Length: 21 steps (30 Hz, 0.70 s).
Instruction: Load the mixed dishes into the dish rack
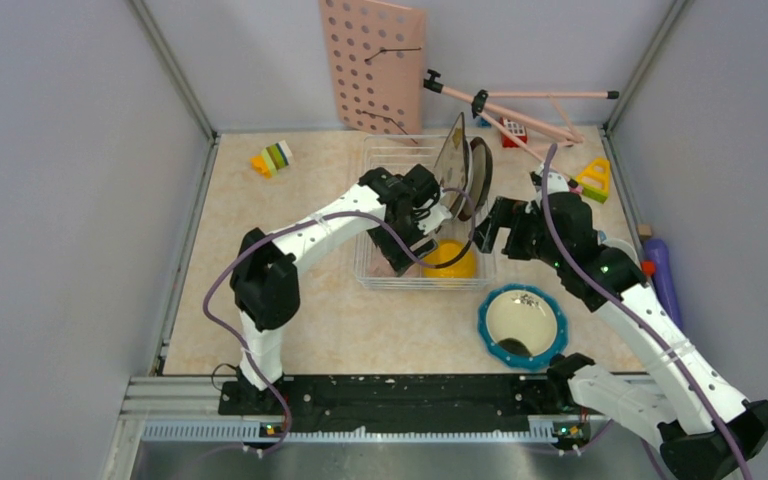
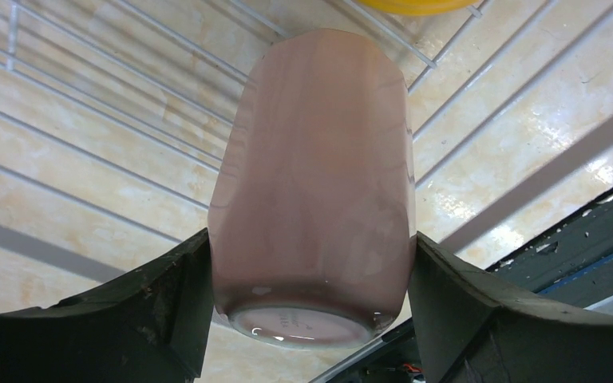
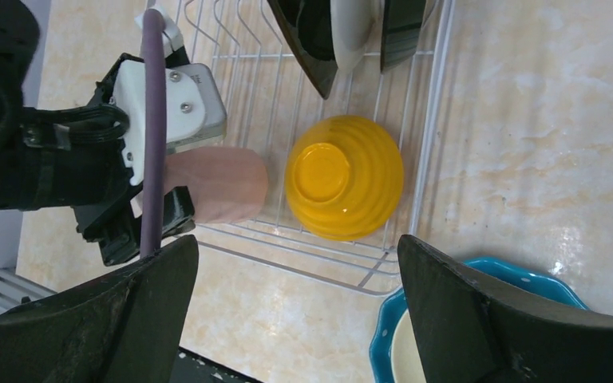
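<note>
My left gripper (image 2: pixel 311 259) is shut on the pink cup (image 2: pixel 311 175), one finger pressed on each side near its base. It holds the cup low inside the white wire dish rack (image 1: pixel 390 284), left of the upturned yellow-orange bowl (image 3: pixel 343 177). In the right wrist view the pink cup (image 3: pixel 219 185) pokes out of the left gripper over the rack wires. The square floral plate (image 1: pixel 452 155) and brown-rimmed round plate (image 1: pixel 480 172) stand upright at the rack's far end. My right gripper (image 3: pixel 297 271) is open and holds nothing, above the rack's near right corner. The teal dotted dish (image 1: pixel 485 320) lies on the table right of the rack.
A pink pegboard (image 1: pixel 375 65) leans on the back wall, with a pink rod frame (image 1: pixel 520 110) beside it. Toy blocks lie at the far left (image 1: pixel 272 158) and far right (image 1: pixel 595 180). A purple object (image 1: pixel 665 275) lies along the right wall.
</note>
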### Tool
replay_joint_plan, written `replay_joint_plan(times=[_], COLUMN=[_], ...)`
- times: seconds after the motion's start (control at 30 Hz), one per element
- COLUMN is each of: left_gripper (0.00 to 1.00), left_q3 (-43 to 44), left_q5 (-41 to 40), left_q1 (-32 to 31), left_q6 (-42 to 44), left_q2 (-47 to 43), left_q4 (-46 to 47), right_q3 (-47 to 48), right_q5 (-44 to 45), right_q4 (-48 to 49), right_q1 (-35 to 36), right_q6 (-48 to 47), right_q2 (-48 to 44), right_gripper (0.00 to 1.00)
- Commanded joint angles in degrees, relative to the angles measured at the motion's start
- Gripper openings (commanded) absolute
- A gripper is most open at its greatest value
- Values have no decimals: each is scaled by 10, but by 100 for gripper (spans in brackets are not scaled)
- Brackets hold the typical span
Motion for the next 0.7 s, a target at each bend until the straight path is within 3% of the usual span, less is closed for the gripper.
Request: replay_joint_plan(times=[0.0,0.13,0.23,0.53,0.67], left_gripper=[23,43,81,97,98], left_q3=[39,44,59,56,51], left_q5=[1,3,-25,-18,-28], left_q1=[-4,-4,-4,-4,-4], left_q6=[-15,-22,-43,-59,-63], left_q2=[22,25,39,-5,0], left_q4=[-38,-25,-34,9,-6], right_q3=[3,6,2,-30,-50], right_q5=[-7,6,43,123,122], right_q4=[17,7,-12,-88,-94], right_q1=[-5,-4,-5,-5,-5], right_q6=[-3,2,20,81,88], right_q2=[-15,-19,-21,-28,-44], right_gripper=[93,94,99,99,99])
